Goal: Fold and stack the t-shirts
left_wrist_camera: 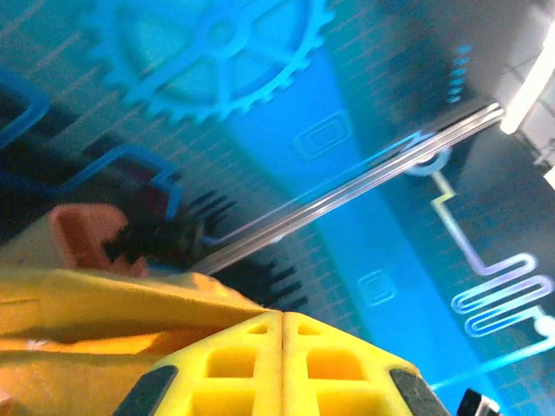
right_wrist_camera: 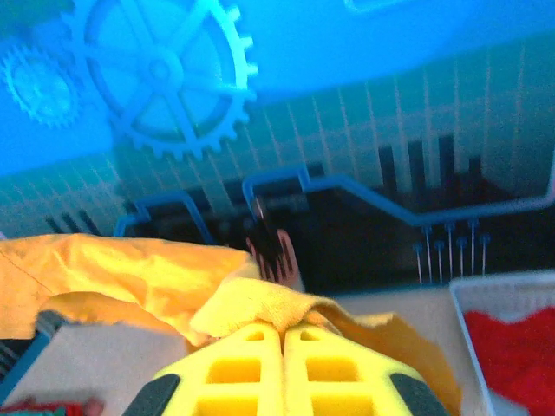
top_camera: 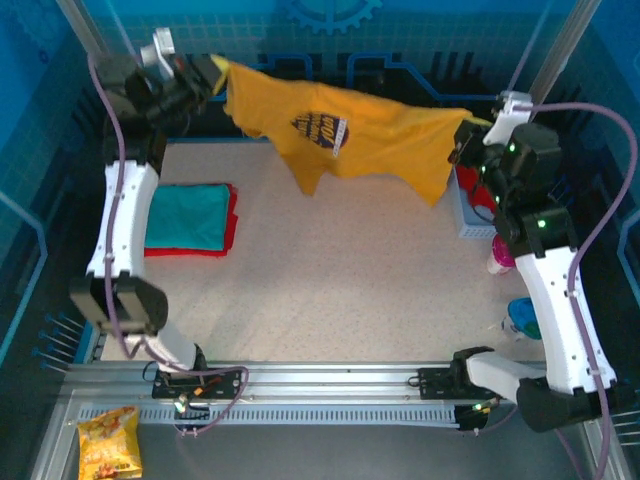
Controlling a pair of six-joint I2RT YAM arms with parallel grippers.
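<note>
- the yellow tee [top_camera: 350, 130] is held up at the far side of the table [top_camera: 360, 290], strung between both claws; whether its lowest tip brushes the top can't be told
- the left claw [top_camera: 213, 72] is pressed together on one upper corner; in the left wrist view the pads [left_wrist_camera: 234, 364] are seen closed tight with yellow cloth bunched right beside them
- the right claw [top_camera: 462, 140] is pinched on the other end, with cloth draped over its tips in the right wrist view
- the long axis is run left to right, claw to claw, a bit lower on the right, and the body is hung below that line
- bare table is found on the near side of the tee, toward the bases, so the lay-down is judged to need both claws brought down and nearer together, tension kept even
- a teal tee [top_camera: 190, 215] is already folded on a red tee [top_camera: 231, 228] at the left, nearest the left arm, so that's probably the stack side
</note>
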